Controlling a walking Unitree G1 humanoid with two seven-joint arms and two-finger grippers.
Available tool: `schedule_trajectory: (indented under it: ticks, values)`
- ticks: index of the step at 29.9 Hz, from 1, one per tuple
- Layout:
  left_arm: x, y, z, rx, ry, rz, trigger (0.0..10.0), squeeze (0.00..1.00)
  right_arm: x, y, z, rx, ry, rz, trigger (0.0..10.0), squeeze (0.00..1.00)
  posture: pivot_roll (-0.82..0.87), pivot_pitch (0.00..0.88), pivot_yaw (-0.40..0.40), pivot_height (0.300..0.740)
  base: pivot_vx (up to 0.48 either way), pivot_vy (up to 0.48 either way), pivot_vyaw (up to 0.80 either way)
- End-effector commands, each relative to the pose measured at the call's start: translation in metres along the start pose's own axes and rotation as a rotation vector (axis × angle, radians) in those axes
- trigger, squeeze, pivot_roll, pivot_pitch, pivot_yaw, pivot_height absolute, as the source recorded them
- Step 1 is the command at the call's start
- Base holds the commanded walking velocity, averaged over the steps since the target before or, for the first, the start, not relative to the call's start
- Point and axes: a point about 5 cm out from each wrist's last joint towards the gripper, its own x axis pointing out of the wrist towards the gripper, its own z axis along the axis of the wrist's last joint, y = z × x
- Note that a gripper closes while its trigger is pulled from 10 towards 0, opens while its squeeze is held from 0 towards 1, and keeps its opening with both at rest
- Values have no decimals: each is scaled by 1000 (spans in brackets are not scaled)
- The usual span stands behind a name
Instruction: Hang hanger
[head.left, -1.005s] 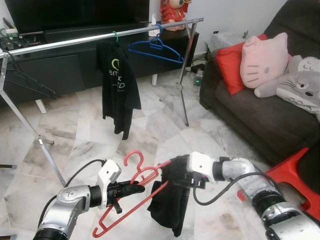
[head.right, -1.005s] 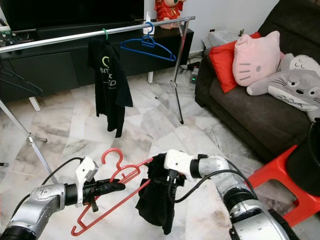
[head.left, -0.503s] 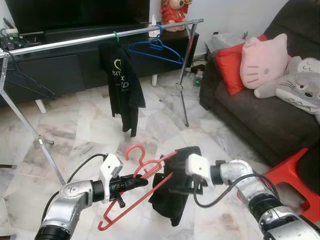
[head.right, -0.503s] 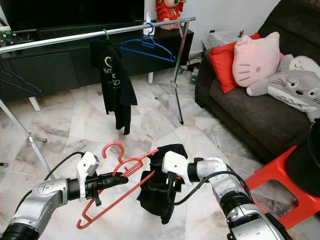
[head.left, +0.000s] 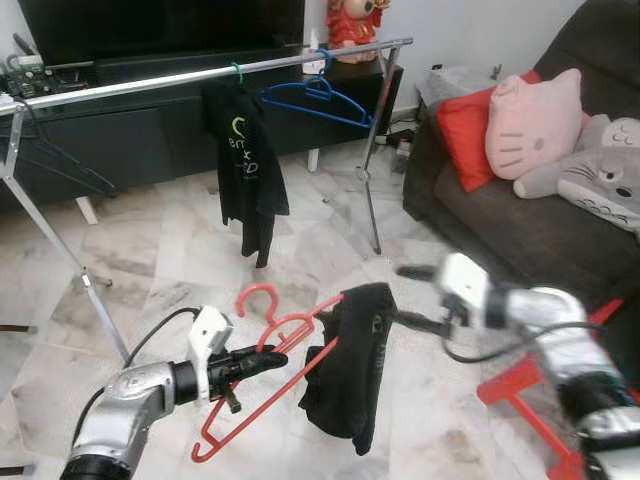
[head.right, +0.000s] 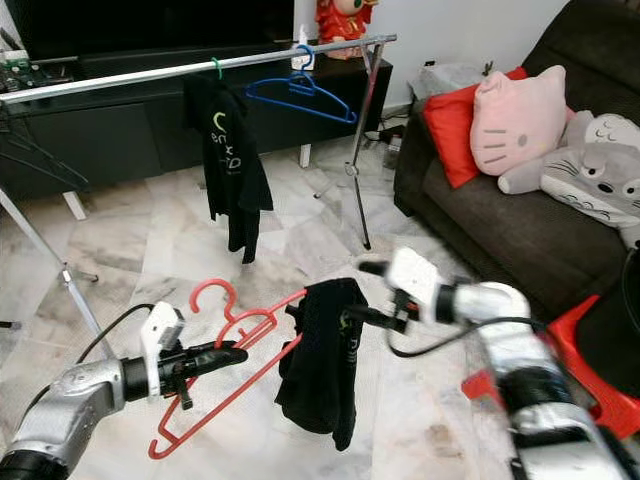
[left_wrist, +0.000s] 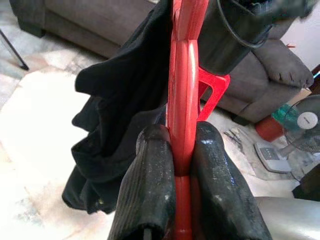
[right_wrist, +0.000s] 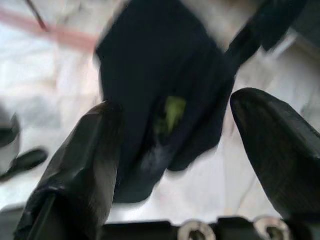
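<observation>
Your red plastic hanger (head.left: 262, 372) is held low over the pale marble floor (head.left: 170, 270), tilted, with its hook (head.left: 253, 297) pointing up toward the rack. A black T-shirt (head.left: 351, 365) is draped over the hanger's far arm and hangs down in folds; a small green mark shows on the cloth, too small to read.

Your left gripper (left_wrist: 176, 165) is clamped on the hanger's red bar, one black finger pressed on each side of it. In the head views this gripper (head.left: 262, 359) sits at the near end of the hanger, just below the hook.

Your right gripper (head.right: 352, 295) is beside the shirt at its upper right edge, blurred. In the right wrist view its fingers (right_wrist: 77, 160) are spread wide apart with the dark shirt (right_wrist: 160, 95) lying between and beyond them, so it grips nothing.

Beyond the hanger stands a silver metal clothes rack (head.left: 150, 80). On its rail hang a second black T-shirt (head.left: 245, 160) on a green hook, printed with a green curved logo and pale letters that cannot be read whole, and just to its right an empty blue hanger (head.left: 320, 100). A dark hanger (head.left: 60, 165) hangs near the rack's left end.

Behind the rack is a black TV cabinet (head.left: 150, 140). To your right is a dark grey sofa (head.left: 480, 215) carrying a red cushion (head.left: 465, 130), a pink cat-face pillow (head.left: 532, 125) and a grey plush toy (head.left: 595, 180). A red plastic stool (head.right: 590, 380) stands near your right arm.
</observation>
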Motion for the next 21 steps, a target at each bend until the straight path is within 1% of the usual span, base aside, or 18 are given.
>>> schedule_trajectory:
  ticks: [1, 2, 4, 6, 7, 9, 11, 13, 15, 18, 19, 21]
  values:
    - [1, -3, 16, 31, -74, -46, 0, 0, -5, 2, -5, 29, 32, 31, 10000, 0, -51, 0, -93, 740, 0, 0, 0]
    - [-5, -4, 20, 26, -91, -66, 0, 0, -13, 2, -12, 31, 91, 41, 10000, 0, -51, 0, -91, 740, 0, 0, 0]
    - [-9, -4, 21, 30, -81, -86, 0, 0, -18, 0, -15, 38, 119, 28, 10000, 0, -49, 0, -88, 740, 0, 0, 0]
    - [-11, -6, 20, 34, -59, -105, 0, 0, -20, -3, -16, 44, 123, 14, 10000, 0, -49, 0, -88, 740, 0, 0, 0]
    - [-13, -8, 19, 34, -41, -135, 0, 0, -20, -4, -18, 32, 150, -4, 10000, 0, -48, 0, -87, 740, 0, 0, 0]
    - [-14, -10, 19, 34, -34, -152, 0, 0, -20, -5, -19, 28, 164, -8, 10000, 0, -48, 0, -87, 740, 0, 0, 0]
    - [-17, -17, 20, 41, -2, -211, 0, 0, -20, -5, -22, 32, 186, -23, 10000, 0, -44, 0, -89, 740, 0, 0, 0]
    - [-19, -20, 20, 52, 19, -229, 0, 0, -19, -7, -22, 50, 176, -49, 10000, 0, -44, 0, -89, 740, 0, 0, 0]
    - [-19, -20, 20, 53, 21, -231, 0, 0, -18, -7, -22, 60, 169, -48, 10000, 0, -41, 0, -89, 740, 0, 0, 0]
    - [-21, -21, 20, 51, 21, -232, 0, 0, -16, -1, -26, 79, 175, -11, 10000, 0, -38, 0, -91, 740, 0, 0, 0]
    - [-20, -21, 22, 50, 10, -240, 0, 0, -13, 4, -29, 94, 174, 22, 10000, 0, -38, 0, -91, 740, 0, 0, 0]
    - [-19, -24, 25, 55, 6, -254, 0, 0, -8, 9, -34, 115, 179, 46, 10000, 0, -38, 0, -93, 740, 0, 0, 0]
